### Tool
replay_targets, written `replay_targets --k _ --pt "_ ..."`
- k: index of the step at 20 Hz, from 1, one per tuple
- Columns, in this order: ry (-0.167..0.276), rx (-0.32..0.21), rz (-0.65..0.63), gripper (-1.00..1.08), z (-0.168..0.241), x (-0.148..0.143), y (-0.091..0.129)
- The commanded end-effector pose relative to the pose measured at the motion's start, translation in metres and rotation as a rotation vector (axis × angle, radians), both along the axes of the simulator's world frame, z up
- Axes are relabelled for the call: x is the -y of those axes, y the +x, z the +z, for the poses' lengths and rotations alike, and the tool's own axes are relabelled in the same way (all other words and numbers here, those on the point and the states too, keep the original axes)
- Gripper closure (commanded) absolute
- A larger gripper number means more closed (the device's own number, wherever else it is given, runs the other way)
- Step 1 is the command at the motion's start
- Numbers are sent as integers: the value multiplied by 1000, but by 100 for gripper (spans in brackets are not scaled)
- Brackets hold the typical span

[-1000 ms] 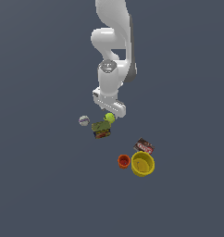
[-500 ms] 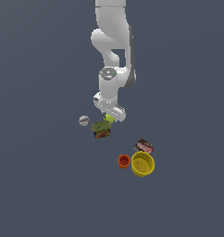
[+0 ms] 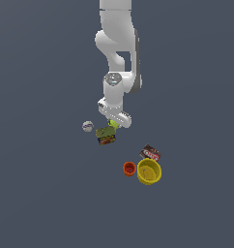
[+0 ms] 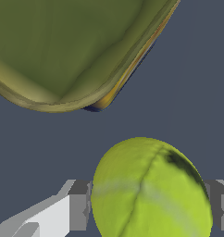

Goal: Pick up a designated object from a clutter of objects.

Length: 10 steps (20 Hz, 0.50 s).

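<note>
The designated object, a yellow-green tennis ball (image 4: 151, 190), sits between my gripper's (image 4: 149, 206) grey fingers (image 4: 79, 206), whose pads press against both of its sides. In the exterior view the tennis ball (image 3: 114, 124) shows just under the white hand, with the gripper (image 3: 113, 123) down over it, right beside the green-brown box (image 3: 106, 135). That box (image 4: 67, 51) fills much of the wrist view, close to the ball but apart from it. The floor hides under the ball, so I cannot tell if it is lifted.
A white-grey ball (image 3: 88, 126) lies on the exterior view's left of the box. Nearer the front stand a dark red-labelled box (image 3: 150, 153), a small orange cup (image 3: 129, 168) and a yellow bowl (image 3: 149, 171).
The hand has sunk a little lower over the tennis ball and the arm's upper links have shifted. The clutter has not moved.
</note>
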State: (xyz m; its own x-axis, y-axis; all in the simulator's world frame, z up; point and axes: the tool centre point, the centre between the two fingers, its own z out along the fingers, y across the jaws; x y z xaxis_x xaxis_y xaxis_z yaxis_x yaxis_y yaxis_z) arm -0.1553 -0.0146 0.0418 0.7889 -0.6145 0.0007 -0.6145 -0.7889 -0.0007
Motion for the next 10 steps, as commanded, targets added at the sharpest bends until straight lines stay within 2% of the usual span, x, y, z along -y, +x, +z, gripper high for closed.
replay_targets --k 1,10 --pt "0 -1 -1 108 -1 1 0" --pt "0 0 0 108 3 -2 2"
